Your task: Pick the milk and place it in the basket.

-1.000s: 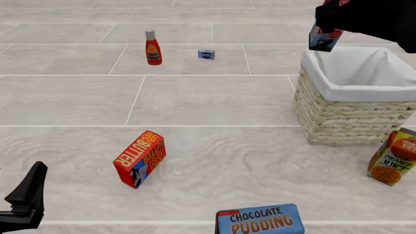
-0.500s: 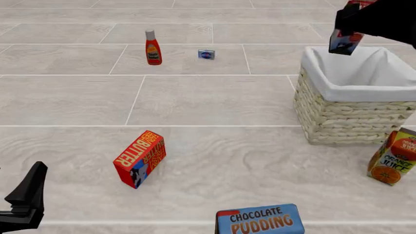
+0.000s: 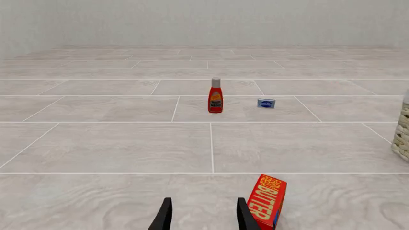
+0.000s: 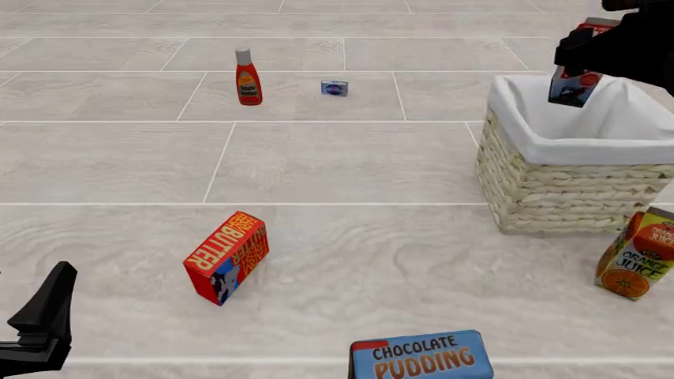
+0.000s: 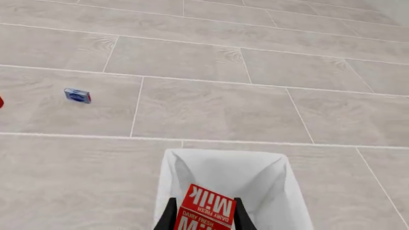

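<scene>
At the far left of the front view, the left gripper [image 4: 43,328] is seen low and near the camera. Its two fingers are spread apart and nothing is held between them. A little to the right, a tilted butter box [image 4: 226,256] is lying apart from everything. Farther back, a red bottle [image 4: 248,77] is stood up.

On the right, the basket [image 4: 563,170] is found. The milk [image 4: 575,79] is held just above its open top, pinched between the closed fingers of the right gripper [image 5: 203,218]. The carton is probably light and stiff with smooth sides, so it is best held on its flat sides, as is done here.
</scene>
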Controlling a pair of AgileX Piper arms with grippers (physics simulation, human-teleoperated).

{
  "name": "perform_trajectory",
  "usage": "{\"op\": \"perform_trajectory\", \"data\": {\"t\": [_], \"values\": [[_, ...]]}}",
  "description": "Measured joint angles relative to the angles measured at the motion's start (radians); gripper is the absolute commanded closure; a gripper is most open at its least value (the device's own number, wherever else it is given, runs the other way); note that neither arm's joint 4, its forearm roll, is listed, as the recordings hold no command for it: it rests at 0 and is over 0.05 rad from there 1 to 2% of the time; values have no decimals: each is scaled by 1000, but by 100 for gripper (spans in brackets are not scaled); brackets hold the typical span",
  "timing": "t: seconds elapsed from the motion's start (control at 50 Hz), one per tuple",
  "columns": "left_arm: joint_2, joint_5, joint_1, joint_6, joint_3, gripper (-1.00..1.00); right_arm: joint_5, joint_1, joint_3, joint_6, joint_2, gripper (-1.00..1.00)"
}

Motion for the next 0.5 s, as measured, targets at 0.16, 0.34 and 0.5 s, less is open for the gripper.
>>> {"op": "perform_trajectory", "data": {"t": [0.16, 0.34, 0.5], "values": [[0, 0, 0, 0, 0, -100, -4, -17, -1, -2, 27, 100], [0, 0, 0, 0, 0, -100, 3, -35, -12, -9, 53, 100], [0, 0, 0, 0, 0, -100, 14, -48, -28, -18, 79, 100]]}}
